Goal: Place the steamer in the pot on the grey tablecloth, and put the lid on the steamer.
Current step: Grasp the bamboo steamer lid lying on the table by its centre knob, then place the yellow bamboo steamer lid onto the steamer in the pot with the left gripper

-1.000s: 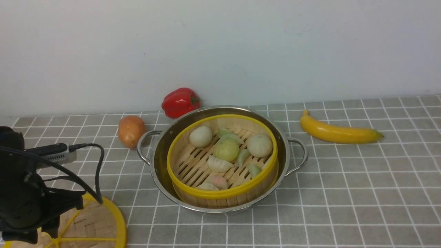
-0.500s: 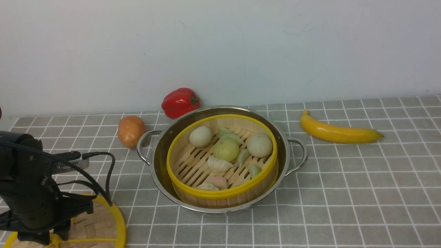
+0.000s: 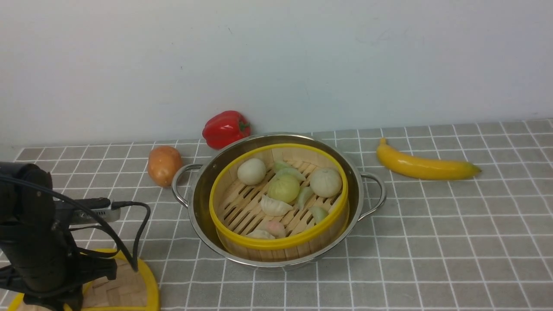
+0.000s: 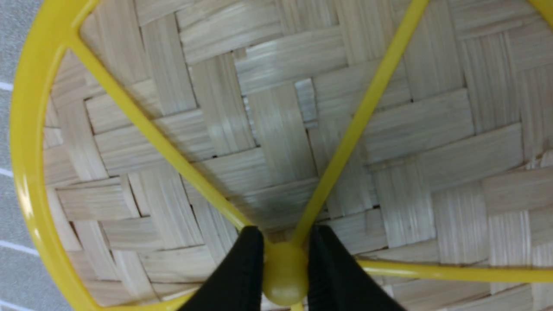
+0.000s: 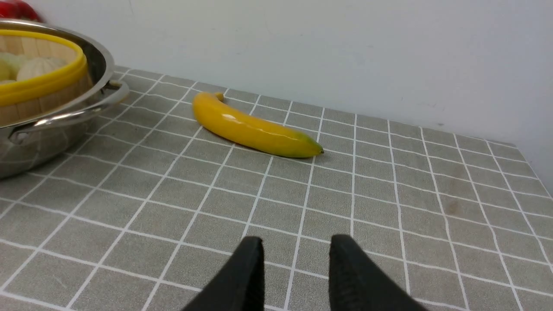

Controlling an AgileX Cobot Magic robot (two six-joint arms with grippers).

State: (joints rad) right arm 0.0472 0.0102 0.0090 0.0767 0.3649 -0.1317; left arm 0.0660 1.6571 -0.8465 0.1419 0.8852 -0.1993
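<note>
One lid (image 4: 276, 129) — flat round woven-bamboo disc with a thick yellow rim and thin yellow spokes meeting at a round hub. It lies flat on the grey tablecloth (image 3: 432, 242) at the desk's near left corner, apart from the pot and partly hidden by the left arm (image 3: 30, 242).
Left end effector (image 4: 285, 235): clamped on the hub, a black finger on each side.
One steamer (image 3: 276, 244) — slat-walled bamboo basket with yellow rims, seated inside the pot (image 3: 196, 203), uncovered. It holds three round buns (image 3: 252, 171) and several small dumplings (image 3: 275, 206).
One pot: shiny steel, two wire loop handles.
One banana (image 3: 423, 166), one red pepper (image 3: 224, 127), one brown round vegetable (image 3: 164, 164).
Right end effector (image 5: 298, 244): jaws parted, nothing between them, above bare cloth.
</note>
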